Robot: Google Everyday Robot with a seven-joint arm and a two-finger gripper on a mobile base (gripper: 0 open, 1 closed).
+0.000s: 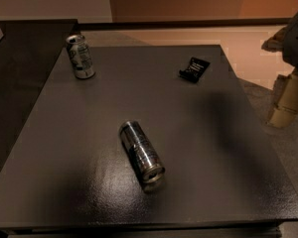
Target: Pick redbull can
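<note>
The redbull can (pixel 141 152) lies on its side near the middle of the dark grey table (pixel 213 133), with its silver top rim pointing toward the front right. It is slim and shiny silver with dark panels. My gripper (pixel 286 104) hangs at the right edge of the view, beyond the table's right side and well apart from the can, with nothing seen in it. Only part of the arm shows above it.
A white-and-green patterned can (pixel 80 56) stands upright at the back left corner of the table. A small black packet (pixel 193 69) lies at the back right. A darker surface (pixel 20 58) adjoins the table on the left.
</note>
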